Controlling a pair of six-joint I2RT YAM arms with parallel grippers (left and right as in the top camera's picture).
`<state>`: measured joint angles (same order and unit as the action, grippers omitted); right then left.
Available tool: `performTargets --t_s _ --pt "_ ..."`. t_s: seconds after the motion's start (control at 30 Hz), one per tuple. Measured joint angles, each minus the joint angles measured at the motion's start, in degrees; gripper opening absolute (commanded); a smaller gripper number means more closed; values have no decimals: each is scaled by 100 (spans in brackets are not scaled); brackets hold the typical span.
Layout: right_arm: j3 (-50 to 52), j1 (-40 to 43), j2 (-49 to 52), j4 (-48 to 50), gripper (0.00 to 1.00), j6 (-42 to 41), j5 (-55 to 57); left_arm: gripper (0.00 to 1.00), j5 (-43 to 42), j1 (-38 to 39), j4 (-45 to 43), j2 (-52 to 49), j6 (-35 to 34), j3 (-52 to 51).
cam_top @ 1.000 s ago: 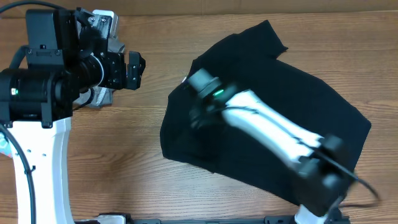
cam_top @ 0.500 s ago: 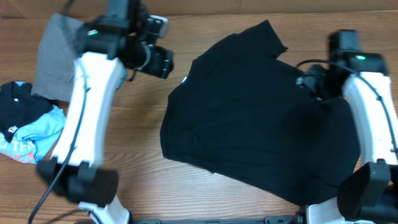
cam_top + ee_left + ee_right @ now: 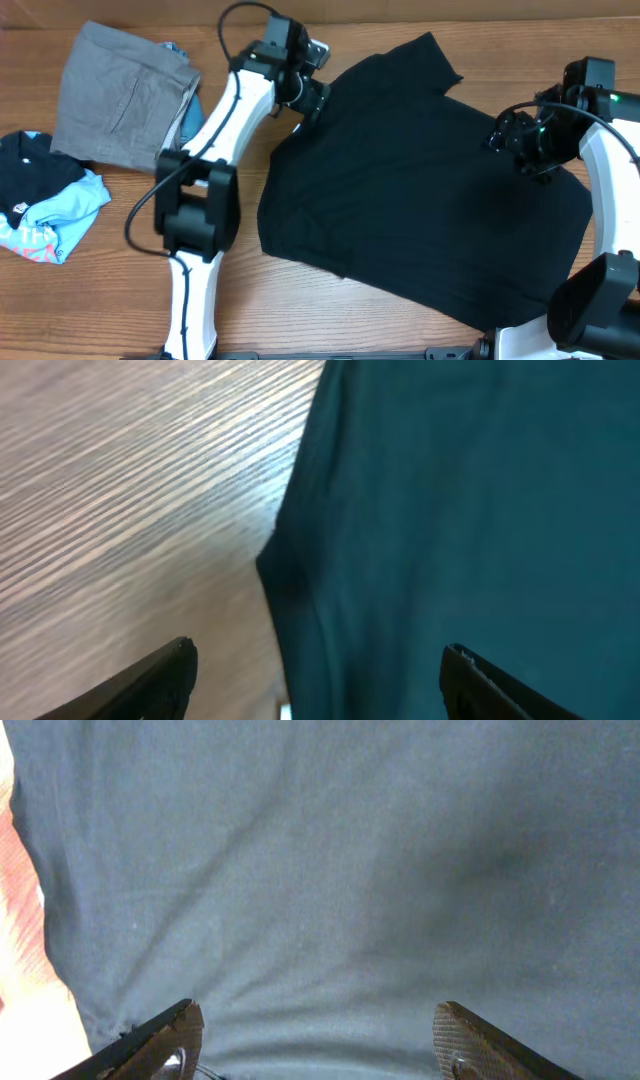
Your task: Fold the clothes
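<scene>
The black T-shirt (image 3: 420, 190) lies spread and slightly rumpled across the middle and right of the wooden table. My left gripper (image 3: 312, 100) hangs over its upper left edge, near the collar. In the left wrist view that gripper (image 3: 320, 660) is open, one finger over bare wood and the other over the shirt's cloth (image 3: 470, 510), with the shirt's edge between them. My right gripper (image 3: 520, 145) hovers above the shirt's right part. The right wrist view shows this gripper (image 3: 315, 1025) open over smooth dark cloth (image 3: 330, 870), holding nothing.
Folded grey trousers (image 3: 120, 95) lie at the back left. A black and light-blue printed garment (image 3: 45, 205) is bunched at the left edge. Bare wood (image 3: 130, 290) runs along the front left.
Both arms have swung a long way: the left one from the far left over to the shirt's upper left edge, the right one from the shirt's middle out to its right side.
</scene>
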<state>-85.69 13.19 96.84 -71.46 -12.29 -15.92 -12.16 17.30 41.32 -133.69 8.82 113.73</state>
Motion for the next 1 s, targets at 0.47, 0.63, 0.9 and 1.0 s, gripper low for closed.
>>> performTargets --t_s 0.47,0.63,0.9,1.0 --pt "2 -2 0 7 80 101 52 4 195 24 -667 -772 42 72" --pt "2 -7 22 26 82 -396 785 4 1305 22 -339 -778 -643 201" --pt "380 -4 291 640 82 -909 1600 10 2551 -1010 774 -778 -1956 446" --pt "793 -4 463 1012 81 -957 1604 27 2059 -1567 835 -787 -2100 520"
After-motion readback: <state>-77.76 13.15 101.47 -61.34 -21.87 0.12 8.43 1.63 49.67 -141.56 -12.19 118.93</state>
